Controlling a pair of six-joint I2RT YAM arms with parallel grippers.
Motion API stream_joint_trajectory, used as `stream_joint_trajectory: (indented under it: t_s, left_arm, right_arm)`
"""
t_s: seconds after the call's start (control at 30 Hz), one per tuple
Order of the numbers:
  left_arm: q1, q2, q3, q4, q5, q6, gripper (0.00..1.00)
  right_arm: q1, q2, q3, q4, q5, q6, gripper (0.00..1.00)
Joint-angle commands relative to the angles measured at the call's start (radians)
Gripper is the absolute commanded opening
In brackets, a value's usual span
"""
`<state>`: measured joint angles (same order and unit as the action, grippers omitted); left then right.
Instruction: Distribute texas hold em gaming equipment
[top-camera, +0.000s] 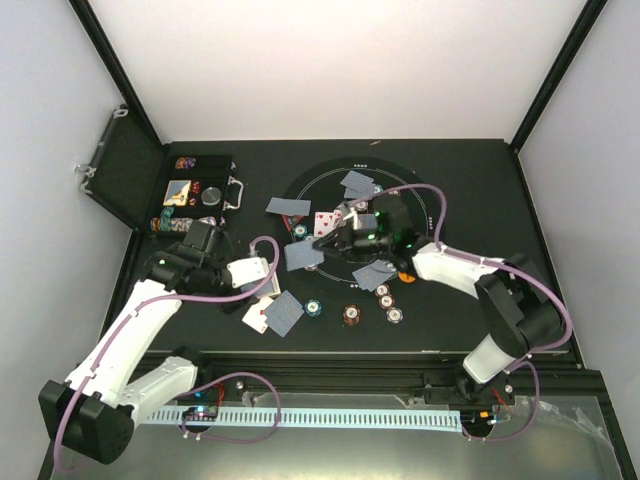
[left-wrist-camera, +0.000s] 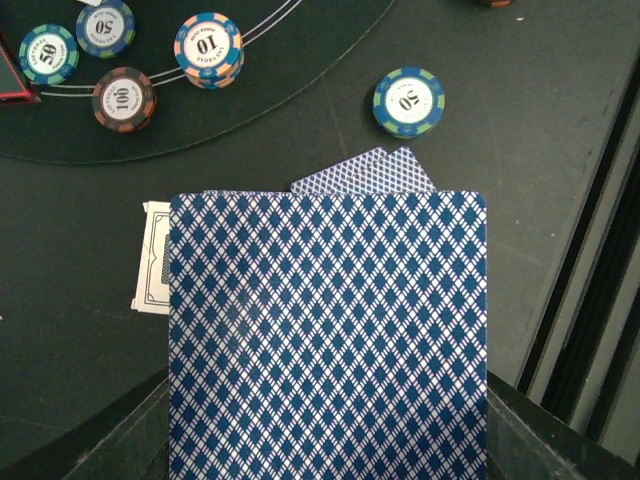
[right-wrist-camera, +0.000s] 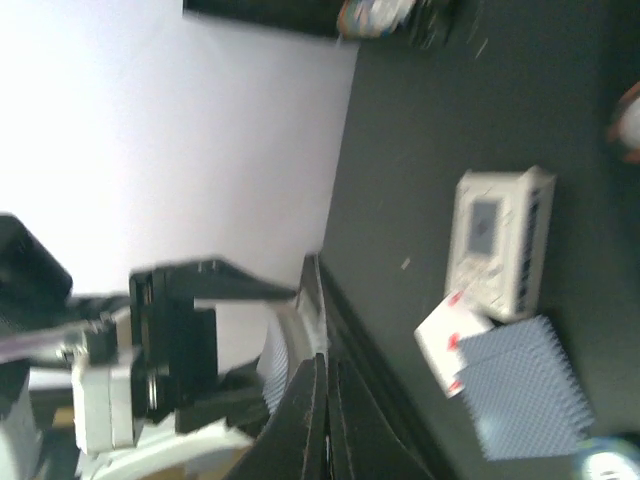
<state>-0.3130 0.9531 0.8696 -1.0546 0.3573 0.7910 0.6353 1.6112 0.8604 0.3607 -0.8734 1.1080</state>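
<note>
Looks like we're mid-deal. The left gripper (top-camera: 258, 276) is clamped on the deck of cards (left-wrist-camera: 328, 330), holding it just above the table at the lower left of the top view. It hangs over a pair of cards (top-camera: 272, 315) already lying there, with a teal chip (top-camera: 314, 308) just to their right.

The right gripper (top-camera: 320, 243) sits over the middle of the round mat (top-camera: 330, 175) with its fingers pressed together. There's a card pinched between them.

In the left wrist view the deck is back-up, diamond pattern facing the camera. Its long axis runs straight up and down the frame, and the free short edge points to the top of the frame, away from the fingers.

Several cards (top-camera: 289, 206) are spread face-down around the mat, at least two red ones are face-up, and chips (top-camera: 384, 295) are stacked at lower right of centre.

My guess for the next move: the right gripper has to lay the card it already holds down on a spot that doesn't have cards yet
</note>
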Motion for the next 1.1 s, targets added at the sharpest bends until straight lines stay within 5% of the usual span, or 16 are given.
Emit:
stream_joint_trajectory:
  t_s: [0.0, 0.23, 0.77, 0.9, 1.0, 1.07]
  left_arm:
    - [0.028, 0.012, -0.028, 0.066, -0.043, 0.021, 0.02]
    - [0.170, 0.113, -0.081, 0.154, -0.050, 0.088, 0.02]
    - [0.340, 0.384, -0.187, 0.443, -0.147, 0.141, 0.08]
    - [0.342, 0.418, -0.188, 0.455, -0.157, 0.142, 0.28]
    - [0.344, 0.420, -0.191, 0.456, -0.147, 0.133, 0.56]
    - [0.347, 0.408, -0.197, 0.455, -0.133, 0.131, 0.68]
  right_arm:
    - [-0.171, -0.032, 0.061, -0.213, -0.012, -0.188, 0.01]
    - [-0.412, 0.121, 0.235, -0.591, 0.117, -0.451, 0.01]
    - [-0.544, 0.434, 0.481, -0.752, 0.220, -0.557, 0.01]
    - [-0.548, 0.444, 0.516, -0.818, 0.269, -0.593, 0.05]
    - [-0.549, 0.441, 0.531, -0.870, 0.318, -0.618, 0.21]
    - [-0.548, 0.432, 0.529, -0.892, 0.347, -0.630, 0.43]
